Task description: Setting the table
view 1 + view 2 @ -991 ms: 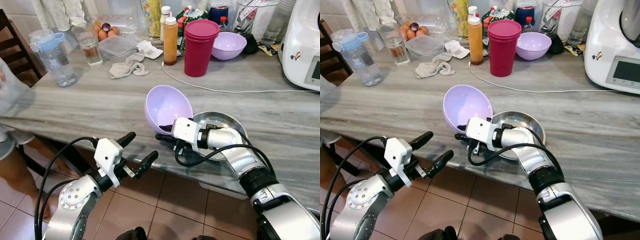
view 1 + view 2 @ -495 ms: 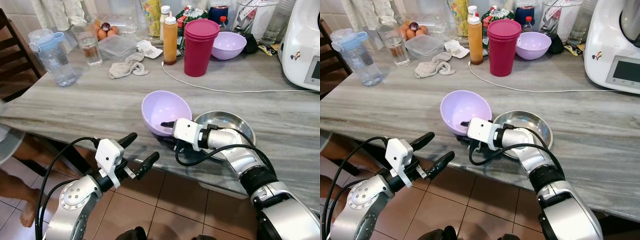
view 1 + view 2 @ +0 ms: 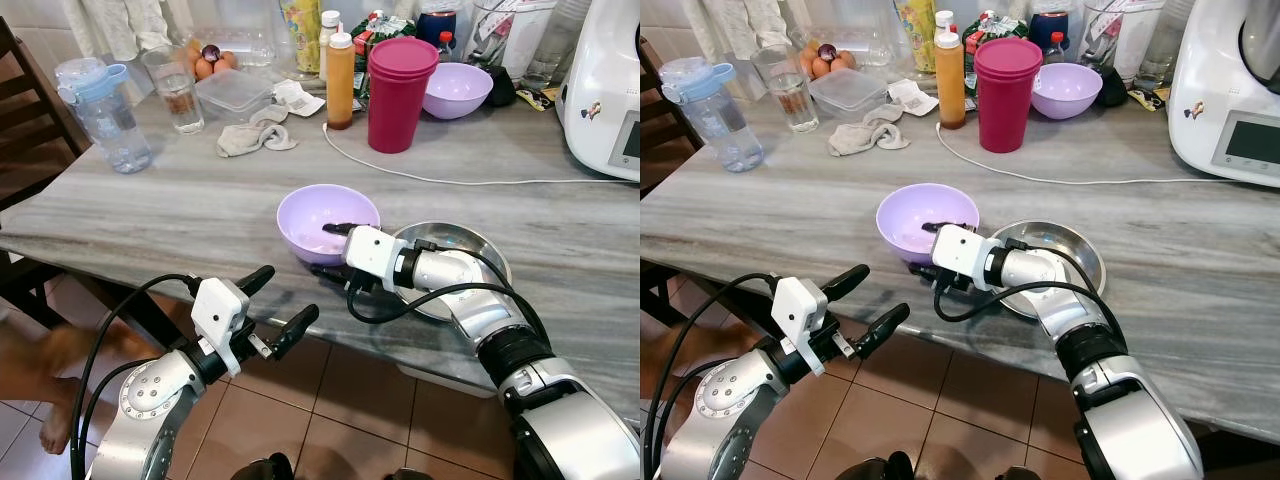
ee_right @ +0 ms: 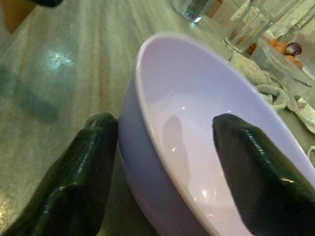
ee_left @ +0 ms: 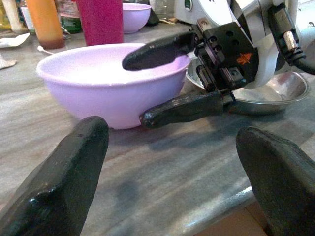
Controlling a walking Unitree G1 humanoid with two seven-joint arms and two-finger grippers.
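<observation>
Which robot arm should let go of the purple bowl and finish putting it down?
The right one, I think. The right gripper already straddles the rim of the purple bowl, one finger inside and one outside, with the bowl on the table. The left gripper hangs open below the table edge, holding nothing.

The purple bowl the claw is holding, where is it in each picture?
Left eye: purple bowl, table centre.
Right eye: centre.
Left wrist: ahead, resting on the table.
Right wrist: close up, between the fingers.
Shared landmark: right claw straddling the rim.
</observation>
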